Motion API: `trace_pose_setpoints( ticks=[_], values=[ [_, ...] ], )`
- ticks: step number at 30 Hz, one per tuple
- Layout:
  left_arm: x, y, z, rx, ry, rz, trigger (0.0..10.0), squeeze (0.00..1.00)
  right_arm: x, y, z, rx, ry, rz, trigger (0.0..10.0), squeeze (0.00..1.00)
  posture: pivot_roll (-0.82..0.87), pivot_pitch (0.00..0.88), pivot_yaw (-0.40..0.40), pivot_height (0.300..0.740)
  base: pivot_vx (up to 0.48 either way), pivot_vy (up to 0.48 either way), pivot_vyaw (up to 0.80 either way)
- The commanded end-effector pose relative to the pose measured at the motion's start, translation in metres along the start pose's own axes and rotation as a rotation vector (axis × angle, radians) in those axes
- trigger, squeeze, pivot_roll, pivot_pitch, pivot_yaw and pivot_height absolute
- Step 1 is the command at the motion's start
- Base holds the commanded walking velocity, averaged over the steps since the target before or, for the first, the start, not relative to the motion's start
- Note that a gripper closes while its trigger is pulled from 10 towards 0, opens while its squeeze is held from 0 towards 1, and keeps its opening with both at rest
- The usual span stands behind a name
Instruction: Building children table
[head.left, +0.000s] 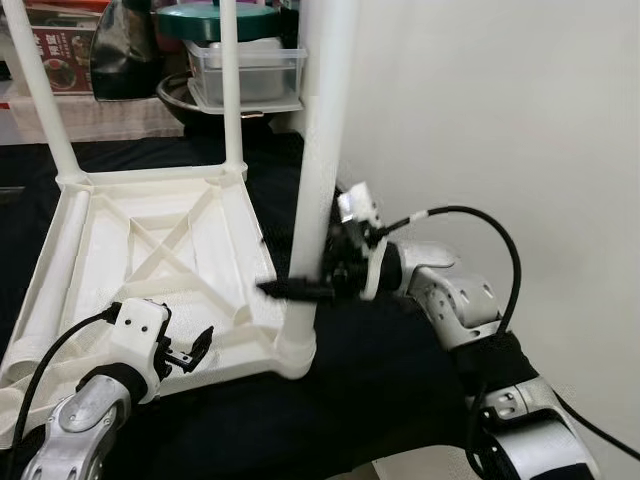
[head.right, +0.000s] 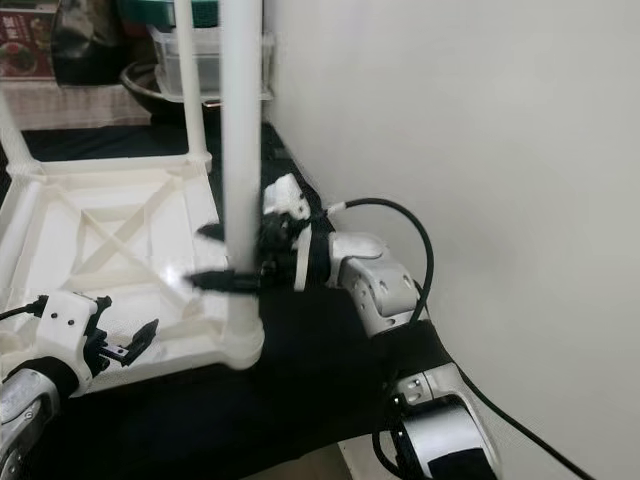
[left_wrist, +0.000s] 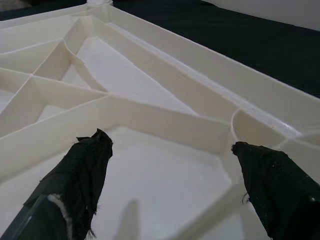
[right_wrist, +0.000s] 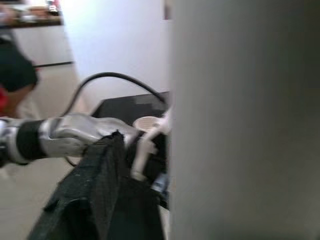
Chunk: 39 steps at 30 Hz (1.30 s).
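A white plastic children's table (head.left: 150, 250) lies upside down on a black cloth. Two legs (head.left: 45, 90) stand upright in its far corners. A third leg (head.left: 325, 130) stands in the near right corner socket. My right gripper (head.right: 225, 258) reaches in from the right and is open around this leg low down, one finger (head.left: 295, 288) in front and one behind. Close up, the right wrist view shows the leg (right_wrist: 240, 120). My left gripper (head.left: 190, 352) hovers open over the ribbed underside near the front edge, fingers (left_wrist: 85, 165) apart and holding nothing.
Another white leg (head.left: 45, 290) lies along the table's left edge. A white wall (head.left: 500, 100) rises close on the right. Behind the table stand a clear plastic container (head.left: 245, 70), a dark bowl (head.left: 185, 100) and a red box (head.left: 60, 45).
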<state>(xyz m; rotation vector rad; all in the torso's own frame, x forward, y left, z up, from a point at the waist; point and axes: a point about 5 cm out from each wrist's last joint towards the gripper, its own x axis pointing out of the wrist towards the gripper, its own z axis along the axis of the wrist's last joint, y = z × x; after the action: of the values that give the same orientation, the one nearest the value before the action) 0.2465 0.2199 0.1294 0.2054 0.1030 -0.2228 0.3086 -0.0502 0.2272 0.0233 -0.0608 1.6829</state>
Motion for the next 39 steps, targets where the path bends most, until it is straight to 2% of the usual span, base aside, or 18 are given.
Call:
trace_pose_setpoints(
  ticks=[1,2,5,7,8,9,15,18,19,23,24,25,26,28,29,31,34,39],
  values=[
    [-0.001,-0.002,0.0,-0.005,-0.006,-0.011,10.0,0.0,0.005,0.006,-0.005,0.025,0.005,0.057,2.4,0.0,0.23,0.0,-0.145,0.74,0.0,0.0,0.0],
    [-0.001,-0.003,0.0,-0.004,-0.004,-0.011,10.0,0.0,0.007,0.0,-0.011,0.049,0.003,-0.025,0.0,0.0,0.22,0.0,-0.144,0.74,0.0,0.0,0.0],
    [-0.002,-0.002,-0.001,-0.003,-0.002,-0.011,10.0,0.0,0.006,-0.013,-0.018,0.062,0.01,-0.188,0.0,0.0,0.21,0.0,-0.142,0.74,0.0,0.0,0.0],
    [-0.001,-0.002,-0.002,-0.002,0.0,-0.015,10.0,0.0,-0.021,-0.045,-0.041,0.152,0.039,-0.75,0.0,0.0,0.19,0.0,-0.128,0.74,0.0,0.0,0.0],
    [-0.001,-0.002,-0.002,-0.002,0.0,-0.015,10.0,0.0,-0.021,-0.045,-0.041,0.152,0.039,-0.75,0.0,0.0,0.19,0.0,-0.128,0.74,0.0,0.0,0.0],
    [0.0,-0.002,-0.002,-0.002,0.0,-0.017,10.0,0.0,-0.033,-0.051,-0.049,0.178,0.051,-0.928,0.0,0.0,0.19,0.0,-0.126,0.74,0.0,0.0,0.0],
    [0.003,-0.004,-0.002,-0.003,0.001,-0.03,10.0,0.0,-0.068,-0.046,-0.061,0.165,0.087,-1.358,0.0,0.0,0.18,0.0,-0.112,0.74,0.0,0.0,0.0],
    [0.004,-0.004,-0.001,-0.003,-0.001,-0.031,10.0,0.0,-0.073,-0.039,-0.059,0.138,0.104,-1.463,0.0,0.0,0.17,0.0,-0.105,0.74,0.0,0.0,0.0],
    [0.005,-0.004,-0.001,-0.003,-0.001,-0.032,10.0,0.0,-0.069,-0.033,-0.054,0.129,0.113,-1.484,10.0,0.0,0.17,0.0,-0.102,0.74,0.0,0.0,0.0],
    [0.005,-0.004,-0.001,-0.004,-0.002,-0.032,10.0,0.0,-0.059,-0.027,-0.048,0.133,0.058,-1.427,10.0,0.0,0.16,0.0,-0.098,0.74,0.0,0.0,0.0],
    [0.006,-0.005,-0.001,-0.006,-0.002,-0.034,10.0,0.0,-0.051,-0.022,-0.041,0.135,-0.001,-1.349,10.0,1.0,0.16,0.0,-0.091,0.74,0.0,0.0,0.0],
    [0.006,-0.005,-0.001,-0.006,-0.002,-0.034,10.0,0.0,-0.051,-0.022,-0.041,0.135,-0.001,-1.349,10.0,1.0,0.16,0.0,-0.091,0.74,0.0,0.0,0.0],
    [0.007,-0.005,0.0,-0.005,-0.004,-0.04,10.0,0.0,-0.036,-0.023,-0.026,0.154,-0.109,-1.074,10.0,1.0,0.15,0.0,-0.091,0.74,0.0,0.0,0.0],
    [0.008,-0.005,0.0,-0.005,-0.005,-0.042,10.0,0.0,-0.035,-0.024,-0.02,0.14,-0.126,-0.997,10.0,1.0,0.15,0.0,-0.091,0.74,0.0,0.0,0.0],
    [0.009,-0.004,0.0,-0.004,-0.006,-0.042,10.0,0.0,-0.033,-0.023,-0.011,0.112,-0.151,-0.869,10.0,0.0,0.16,0.0,-0.093,0.74,0.0,0.0,0.0],
    [0.01,-0.004,0.0,-0.004,-0.007,-0.042,10.0,0.0,-0.033,-0.022,-0.005,0.091,-0.163,-0.796,10.0,0.0,0.16,0.0,-0.093,0.74,0.0,0.0,0.0],
    [0.012,-0.004,0.001,0.0,-0.013,-0.04,10.0,0.0,-0.027,-0.001,0.013,0.037,-0.182,-0.353,10.0,0.0,0.17,0.0,-0.106,0.74,0.0,0.0,0.0],
    [0.01,-0.004,0.003,-0.003,-0.022,-0.033,10.0,0.0,-0.01,0.006,0.007,0.042,-0.131,-0.162,10.0,0.0,0.19,0.0,-0.119,0.74,0.0,0.0,0.0]
  ],
)
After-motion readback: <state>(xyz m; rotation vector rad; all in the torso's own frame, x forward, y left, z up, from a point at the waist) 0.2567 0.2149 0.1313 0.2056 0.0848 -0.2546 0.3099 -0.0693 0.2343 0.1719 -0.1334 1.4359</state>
